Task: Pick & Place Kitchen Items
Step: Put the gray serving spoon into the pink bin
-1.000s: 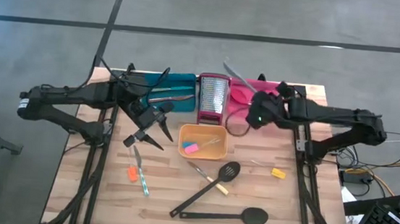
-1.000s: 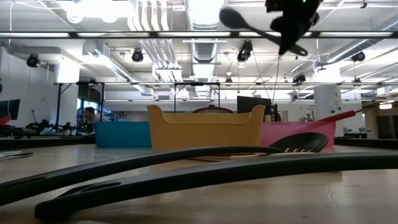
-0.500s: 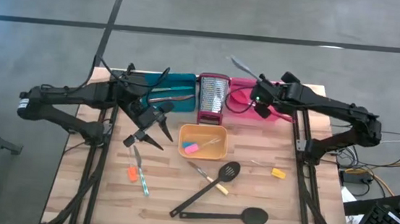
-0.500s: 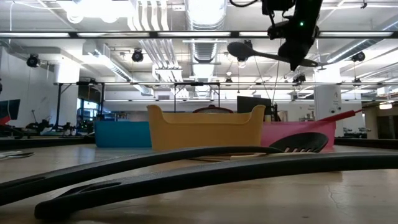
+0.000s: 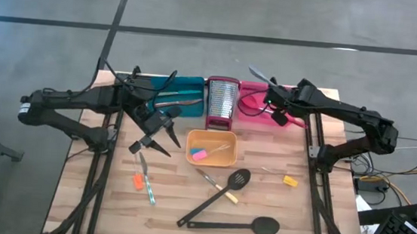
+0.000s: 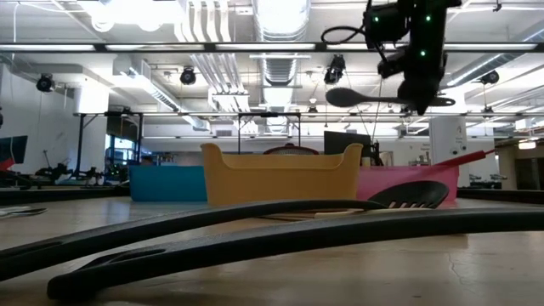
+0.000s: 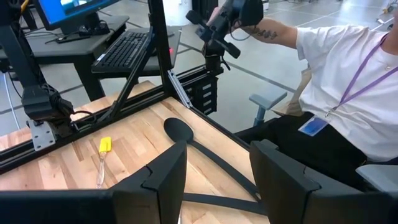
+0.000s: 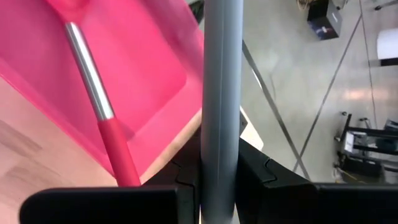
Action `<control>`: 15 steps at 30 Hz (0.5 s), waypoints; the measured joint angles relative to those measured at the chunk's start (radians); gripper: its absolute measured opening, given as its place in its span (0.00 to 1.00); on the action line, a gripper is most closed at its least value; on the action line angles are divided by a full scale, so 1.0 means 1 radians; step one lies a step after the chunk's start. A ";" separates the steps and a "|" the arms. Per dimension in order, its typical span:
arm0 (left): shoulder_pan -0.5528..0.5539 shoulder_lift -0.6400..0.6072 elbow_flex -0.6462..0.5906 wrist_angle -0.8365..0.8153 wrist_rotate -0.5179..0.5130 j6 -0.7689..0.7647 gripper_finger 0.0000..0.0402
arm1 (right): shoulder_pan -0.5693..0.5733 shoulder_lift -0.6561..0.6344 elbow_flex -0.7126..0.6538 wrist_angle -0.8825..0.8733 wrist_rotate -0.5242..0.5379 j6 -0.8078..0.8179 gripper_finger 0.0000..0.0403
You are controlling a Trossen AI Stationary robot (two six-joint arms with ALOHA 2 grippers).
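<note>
Grey spoon [image 5: 260,78] clamped in right gripper [image 5: 274,97], fingers closed tight on its handle, held up in the air over the pink tray [image 5: 255,88] at the table's far edge; low view shows spoon [image 6: 361,97] roughly level, bowl pointing away from the gripper [image 6: 418,87]. Right wrist view: grey handle [image 8: 220,106] runs straight between the two dark fingers, pink tray [image 8: 143,68] below with a red-handled metal tool [image 8: 99,106] lying in it. Left gripper [image 5: 158,134] hangs above bare wood just left of the orange tray [image 5: 211,149], fingers parted, holding nothing. On the table: slotted spatula [image 5: 217,195] and long black spoon [image 5: 238,226] near the front, yellow piece [image 5: 290,181] on the right, thin colour-handled tools [image 5: 144,181] on the left, pink and blue bits inside the orange tray. Steel grater [image 5: 221,103] between teal tray [image 5: 176,95] and pink tray. Person in white shirt [image 7: 345,74] seated beyond the table in left wrist view.
</note>
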 joint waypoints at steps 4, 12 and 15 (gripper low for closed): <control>0.000 0.000 0.000 0.000 0.000 0.000 0.45 | -0.008 0.000 -0.047 0.000 0.000 -0.017 0.12; 0.000 0.000 0.000 0.014 0.000 0.001 0.45 | -0.014 0.000 -0.132 0.005 0.000 -0.057 0.12; 0.000 0.000 0.000 0.026 0.000 0.001 0.45 | -0.014 0.000 -0.148 0.007 0.000 -0.067 0.12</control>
